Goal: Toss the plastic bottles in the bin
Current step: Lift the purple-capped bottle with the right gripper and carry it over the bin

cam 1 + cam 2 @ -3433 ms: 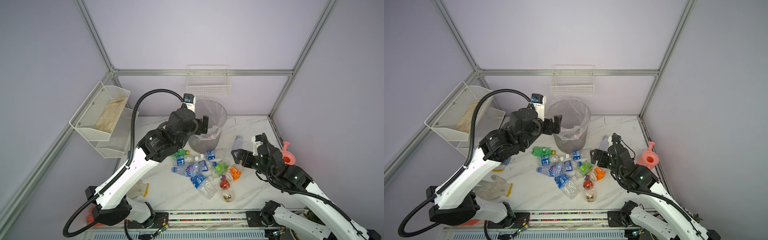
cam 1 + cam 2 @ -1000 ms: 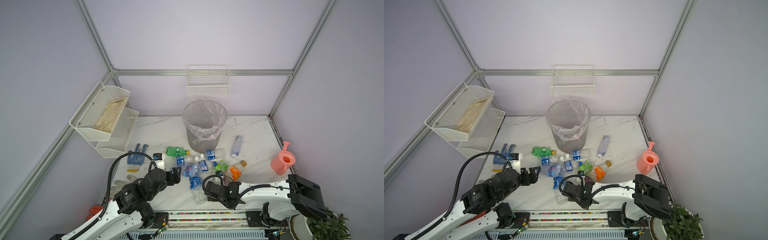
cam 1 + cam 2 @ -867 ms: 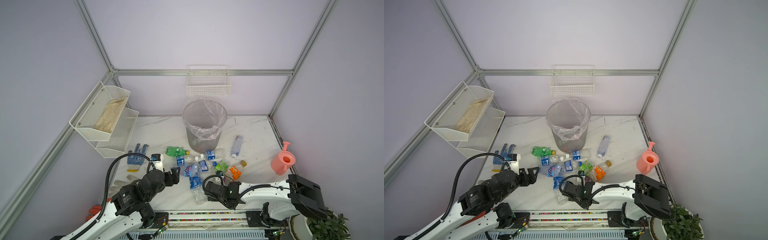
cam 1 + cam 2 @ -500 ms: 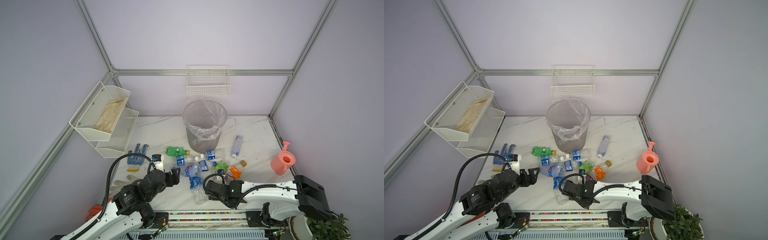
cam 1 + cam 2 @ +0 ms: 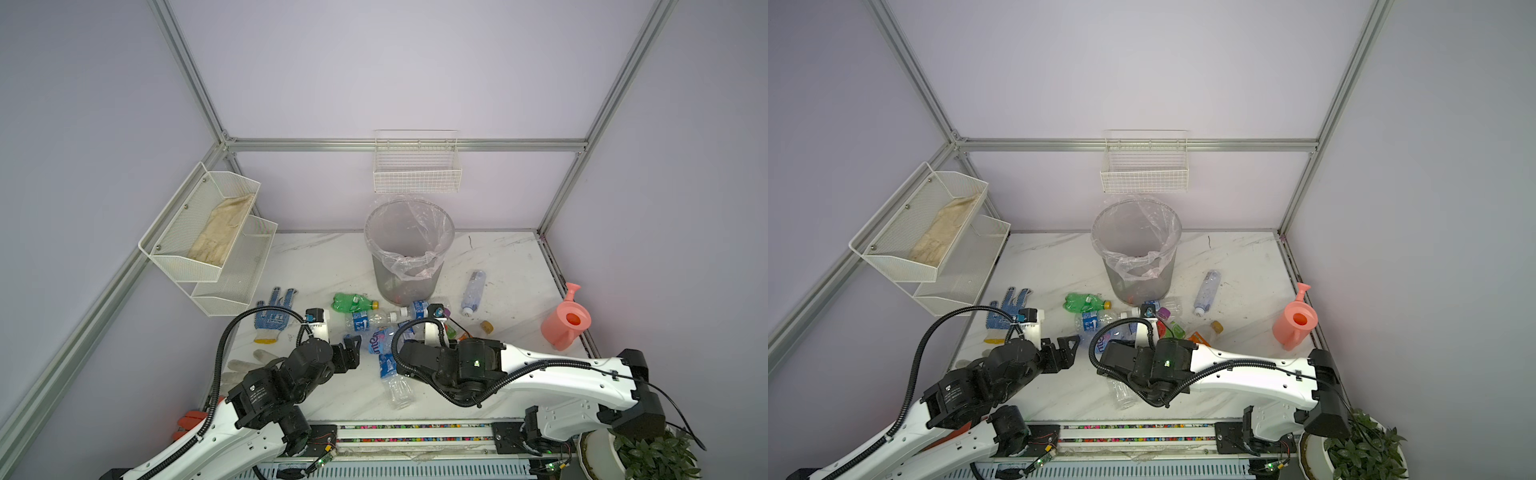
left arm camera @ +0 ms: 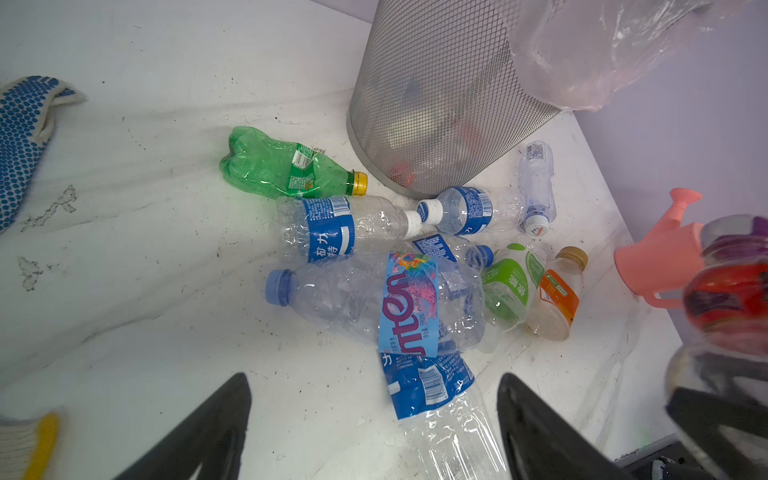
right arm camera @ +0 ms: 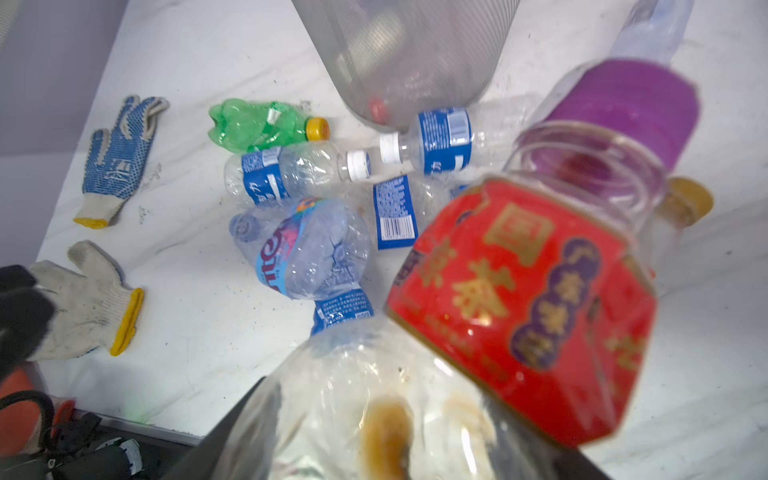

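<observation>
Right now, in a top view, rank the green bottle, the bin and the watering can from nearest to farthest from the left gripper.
From the left gripper:
1. green bottle, just beyond it, toward the back
2. bin, farther back and to the right
3. watering can, far off to the right
</observation>
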